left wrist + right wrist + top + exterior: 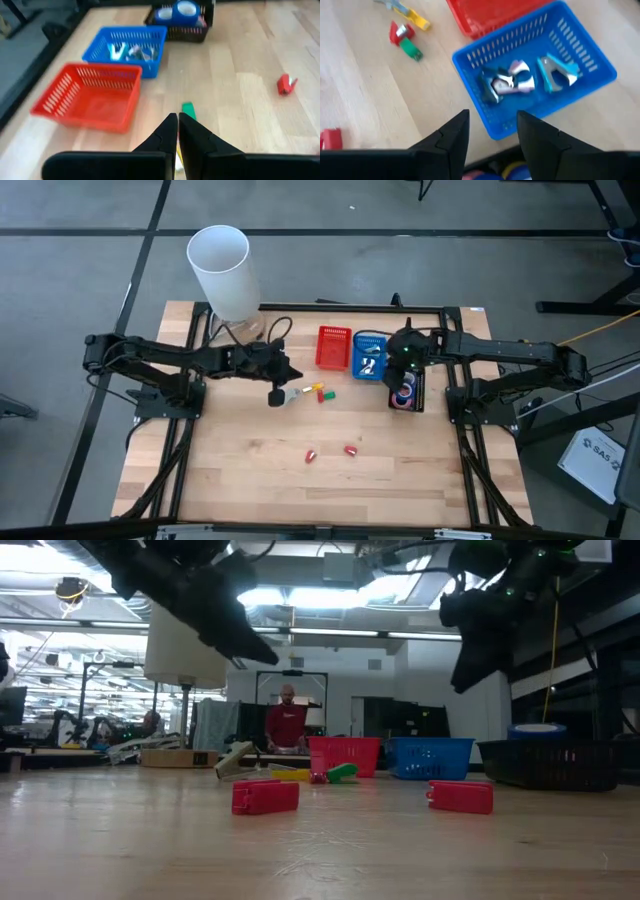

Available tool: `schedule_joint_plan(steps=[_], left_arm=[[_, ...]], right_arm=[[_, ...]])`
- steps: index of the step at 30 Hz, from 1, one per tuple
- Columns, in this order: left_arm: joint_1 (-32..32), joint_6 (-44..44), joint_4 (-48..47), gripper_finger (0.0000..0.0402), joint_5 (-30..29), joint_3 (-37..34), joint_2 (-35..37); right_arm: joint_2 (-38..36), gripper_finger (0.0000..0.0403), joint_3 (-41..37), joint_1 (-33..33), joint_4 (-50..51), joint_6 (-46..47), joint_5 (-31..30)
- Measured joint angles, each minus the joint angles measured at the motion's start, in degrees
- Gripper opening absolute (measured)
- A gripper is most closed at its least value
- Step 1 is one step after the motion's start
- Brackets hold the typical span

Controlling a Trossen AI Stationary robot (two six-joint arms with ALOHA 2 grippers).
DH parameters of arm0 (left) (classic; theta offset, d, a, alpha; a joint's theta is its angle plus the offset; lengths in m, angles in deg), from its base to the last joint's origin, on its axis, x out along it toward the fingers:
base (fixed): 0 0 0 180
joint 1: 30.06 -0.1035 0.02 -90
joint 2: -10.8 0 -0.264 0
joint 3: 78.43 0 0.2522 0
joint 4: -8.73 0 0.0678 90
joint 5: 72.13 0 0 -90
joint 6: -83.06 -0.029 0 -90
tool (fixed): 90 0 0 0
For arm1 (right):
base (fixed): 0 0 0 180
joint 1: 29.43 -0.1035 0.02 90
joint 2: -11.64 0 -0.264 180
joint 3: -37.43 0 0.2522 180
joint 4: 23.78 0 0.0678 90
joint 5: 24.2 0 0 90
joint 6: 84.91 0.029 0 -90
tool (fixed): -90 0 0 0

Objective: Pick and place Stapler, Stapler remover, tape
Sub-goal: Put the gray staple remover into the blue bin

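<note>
high view: we see the left end effector pinched shut just beside the small staplers on the counter, seemingly empty, so regrasping comes next. the right end effector hovers over the blue basket.

left wrist view: the red basket looks empty; tape fills the black basket.

right wrist view: open fingers above staple removers.
</note>
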State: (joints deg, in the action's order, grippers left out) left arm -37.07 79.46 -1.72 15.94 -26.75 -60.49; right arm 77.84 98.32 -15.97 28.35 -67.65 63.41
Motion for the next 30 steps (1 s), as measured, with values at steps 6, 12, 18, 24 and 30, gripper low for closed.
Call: schedule_joint_plan(steps=[6,12,18,24,30], left_arm=[[0.2,4.6,-5.2,0.0033,-0.1,0.0,0.0],[1.3,8.2,-11.5,0.0074,-2.4,0.0,0.0],[2.9,10.2,-14.5,0.012,-7.6,0.0,0.0],[3.6,19.9,-16.4,0.0166,-4.8,0.0,-0.6],[4.6,28.6,-21.0,0.0213,-2.2,0.0,-3.7]], right_arm=[[0.0,0.0165,0.0,0.0,-3.1,-1.7,0.0],[0.0,0.0165,0.0,0.0,-3.5,-2.0,-0.1],[0.1,0.0165,0.0,0.0,-4.3,-2.8,-0.5],[0.1,0.0165,0.0,0.0,-4.4,-3.0,-3.0],[0.1,0.0165,0.0,0.0,-4.3,-3.0,-3.0]])
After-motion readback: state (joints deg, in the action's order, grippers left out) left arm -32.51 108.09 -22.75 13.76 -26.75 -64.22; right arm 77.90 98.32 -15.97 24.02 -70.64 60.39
